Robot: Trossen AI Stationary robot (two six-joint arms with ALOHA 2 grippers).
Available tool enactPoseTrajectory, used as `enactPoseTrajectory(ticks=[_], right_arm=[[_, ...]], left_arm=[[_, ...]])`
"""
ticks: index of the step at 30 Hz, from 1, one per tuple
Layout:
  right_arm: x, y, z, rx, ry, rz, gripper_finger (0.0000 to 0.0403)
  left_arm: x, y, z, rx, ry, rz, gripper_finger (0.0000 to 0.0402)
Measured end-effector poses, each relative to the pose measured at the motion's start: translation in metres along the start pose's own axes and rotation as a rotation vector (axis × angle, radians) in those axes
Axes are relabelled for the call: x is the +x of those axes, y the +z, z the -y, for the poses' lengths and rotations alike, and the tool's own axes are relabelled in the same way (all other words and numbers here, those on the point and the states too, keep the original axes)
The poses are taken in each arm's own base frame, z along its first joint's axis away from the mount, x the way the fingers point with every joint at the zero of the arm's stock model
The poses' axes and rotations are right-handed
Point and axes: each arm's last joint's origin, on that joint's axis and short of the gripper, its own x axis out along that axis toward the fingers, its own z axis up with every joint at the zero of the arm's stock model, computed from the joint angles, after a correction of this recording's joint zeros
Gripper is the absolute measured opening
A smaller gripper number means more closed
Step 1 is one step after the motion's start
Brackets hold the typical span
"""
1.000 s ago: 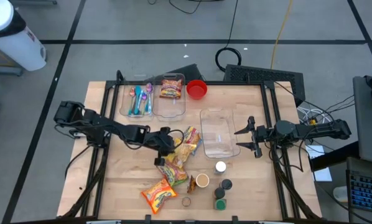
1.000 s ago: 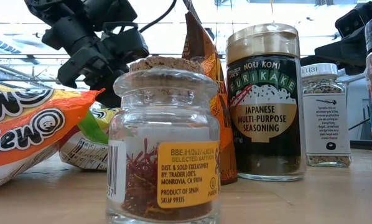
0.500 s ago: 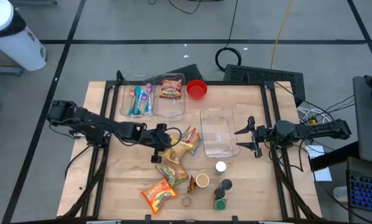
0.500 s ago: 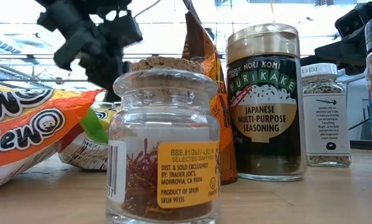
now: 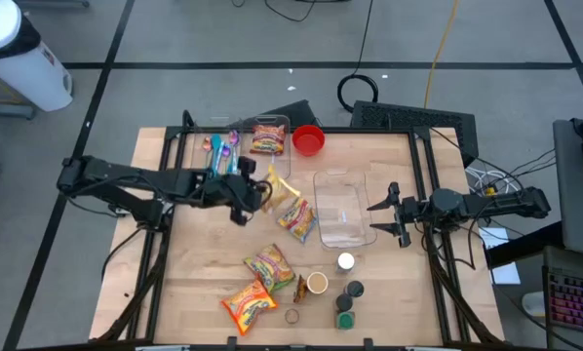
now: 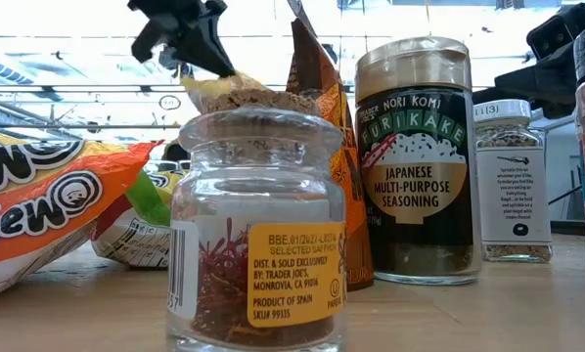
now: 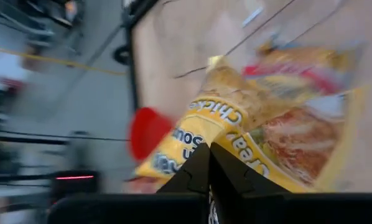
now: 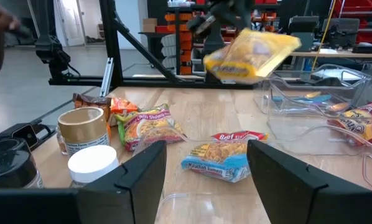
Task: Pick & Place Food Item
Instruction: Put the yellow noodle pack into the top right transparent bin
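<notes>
Wooden desk (image 5: 194, 283) holds packets, jars and clear bins. Left tool (image 5: 255, 191) is pinching a yellow packet (image 5: 278, 188) by its edge, up in the air near the far bin (image 5: 268, 168) that already has a packet. Carry it slowly so it does not swing loose, get right over the bin, go low, then let go. Right tool (image 5: 383, 216) waits with fingers spread beside the empty bin (image 5: 342, 213).

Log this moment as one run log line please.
left gripper: shut on yellow ramen packet, lifted above table | right gripper: open, idle beside clear plastic bin
</notes>
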Motion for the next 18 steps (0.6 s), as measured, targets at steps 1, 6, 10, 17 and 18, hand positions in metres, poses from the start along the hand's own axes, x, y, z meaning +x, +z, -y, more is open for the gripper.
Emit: enactPoseTrajectory(ticks=[1, 6, 10, 17, 18], right_arm=[[0.0, 0.0, 0.0, 0.0, 0.0, 0.0, 0.0216], [0.0, 0.0, 0.0, 0.0, 0.0, 0.0, 0.0219], [0.0, 0.0, 0.0, 0.0, 0.0, 0.0, 0.0217], [0.0, 0.0, 0.0, 0.0, 0.0, 0.0, 0.0218], [0.0, 0.0, 0.0, 0.0, 0.0, 0.0, 0.0219]], left_arm=[[0.001, -0.002, -0.005, 0.048, 0.028, -0.02, 0.0008], [0.009, -0.016, -0.023, 0.329, 0.088, -0.133, 0.001], [0.016, -0.031, -0.042, 0.35, 0.126, -0.198, 0.0006], [0.023, -0.059, -0.069, 0.352, 0.141, -0.268, 0.0004], [0.024, -0.062, -0.073, 0.353, 0.145, -0.261, 0.0005]])
